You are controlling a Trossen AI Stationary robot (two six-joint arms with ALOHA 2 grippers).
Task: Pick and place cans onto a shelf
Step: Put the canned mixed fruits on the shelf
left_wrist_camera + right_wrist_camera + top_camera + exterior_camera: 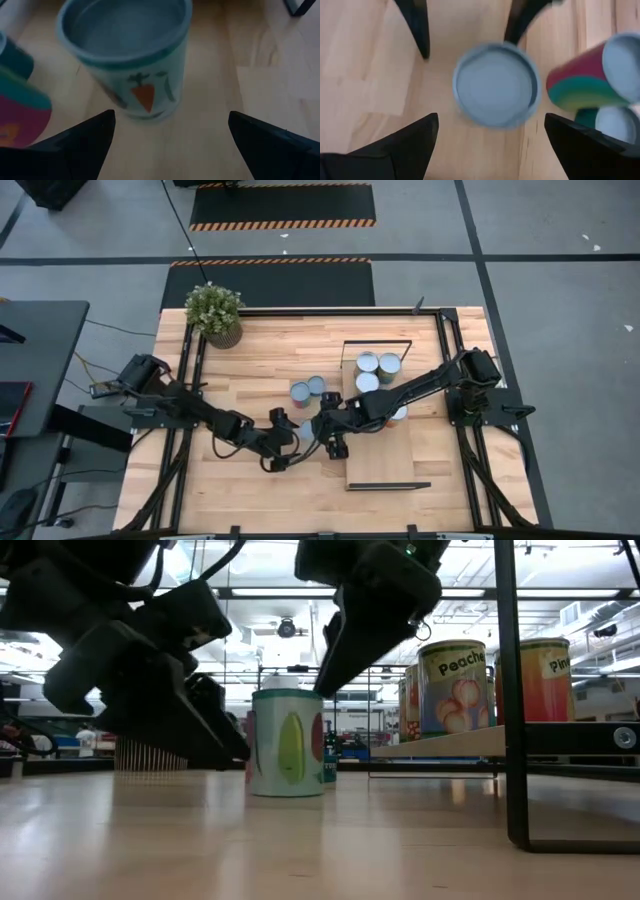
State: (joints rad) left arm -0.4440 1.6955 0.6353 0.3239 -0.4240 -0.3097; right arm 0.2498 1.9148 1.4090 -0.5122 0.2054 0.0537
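Pale green-white can with a carrot and vegetables on its label [132, 55], silver lid up, upright on the bare wood tabletop [250, 350] just off the shelf's left edge; seen in the low view as the can with a corn picture [288, 743], and from above in the right wrist view as a round grey lid [496, 85]. Framed on both sides: left gripper [170, 142] low at the table, fingers spread wide, dark fingertips still short of the can, not touching. Right gripper [490, 145] above the same can, fingers likewise parted and holding nothing. In the high view, both grippers meet near the table's middle, left [283, 442], right [325, 427].

Just beside, two more cans [308, 389] together on the tabletop, one with a magenta and teal side [585, 80].

On the light-wood shelf [385, 465] with thin black frame, a cluster of cans [378, 367] at its far end, among them a peaches tin [453, 688].

Potted plant [215, 313] at the table's far left corner, well apart.
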